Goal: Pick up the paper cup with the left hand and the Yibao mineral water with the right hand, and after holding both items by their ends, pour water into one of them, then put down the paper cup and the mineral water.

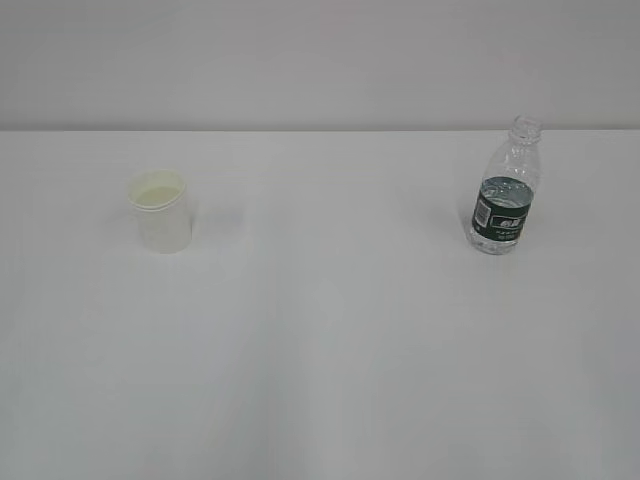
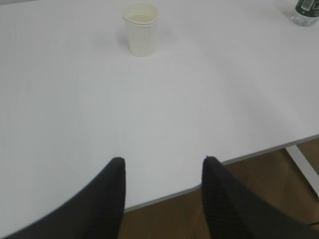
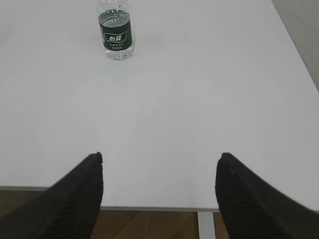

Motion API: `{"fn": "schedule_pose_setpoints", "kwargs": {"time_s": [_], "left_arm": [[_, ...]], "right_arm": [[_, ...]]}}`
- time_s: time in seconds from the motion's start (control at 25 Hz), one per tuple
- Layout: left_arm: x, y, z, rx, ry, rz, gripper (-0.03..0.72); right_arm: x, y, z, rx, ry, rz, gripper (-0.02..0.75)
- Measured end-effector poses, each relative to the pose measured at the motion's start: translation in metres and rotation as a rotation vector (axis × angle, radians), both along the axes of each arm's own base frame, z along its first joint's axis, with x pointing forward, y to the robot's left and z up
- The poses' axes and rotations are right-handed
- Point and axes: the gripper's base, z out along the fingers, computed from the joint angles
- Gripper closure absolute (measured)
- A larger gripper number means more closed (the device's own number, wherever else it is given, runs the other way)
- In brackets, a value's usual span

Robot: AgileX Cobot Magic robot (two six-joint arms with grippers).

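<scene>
The white paper cup (image 1: 160, 212) stands upright on the left of the white table; it also shows far ahead in the left wrist view (image 2: 141, 28). The capless Yibao mineral water bottle (image 1: 503, 190) with its dark green label stands upright on the right, holding some water; it shows in the right wrist view (image 3: 116, 32) and at the top right corner of the left wrist view (image 2: 306, 11). My left gripper (image 2: 162, 162) is open and empty over the table's near edge. My right gripper (image 3: 160, 158) is open wide and empty, also at the near edge. Neither arm shows in the exterior view.
The white table (image 1: 330, 330) runs to a grey wall at the back. Its near edge and a white table leg (image 2: 304, 167) over brown wood floor show in the left wrist view. The table's right edge (image 3: 294, 45) shows in the right wrist view.
</scene>
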Motion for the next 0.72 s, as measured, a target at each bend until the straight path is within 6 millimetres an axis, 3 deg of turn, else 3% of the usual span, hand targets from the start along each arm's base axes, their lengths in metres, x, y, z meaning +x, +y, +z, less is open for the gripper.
{"fn": "schedule_pose_setpoints", "kwargs": {"time_s": [0.12,0.24,0.36,0.48,0.72], "left_arm": [[-0.0002,-0.0008,0.0001,-0.009,0.002,-0.006,0.295],[-0.0005,-0.0017,0.0001,-0.018,0.004,-0.012,0.179],[-0.0006,-0.0020,0.0001,-0.020,0.005,-0.014,0.085],[-0.0006,-0.0020,0.0001,-0.020,0.005,-0.014,0.060],[-0.0006,-0.0020,0.0001,-0.020,0.005,-0.014,0.055]], "right_arm": [[0.0000,0.0000,0.0000,0.000,0.000,0.000,0.202],[0.0000,0.0000,0.0000,0.000,0.000,0.000,0.192],[0.0000,0.0000,0.0000,0.000,0.000,0.000,0.130],[0.0000,0.0000,0.0000,0.000,0.000,0.000,0.075],[0.0000,0.0000,0.0000,0.000,0.000,0.000,0.059]]}}
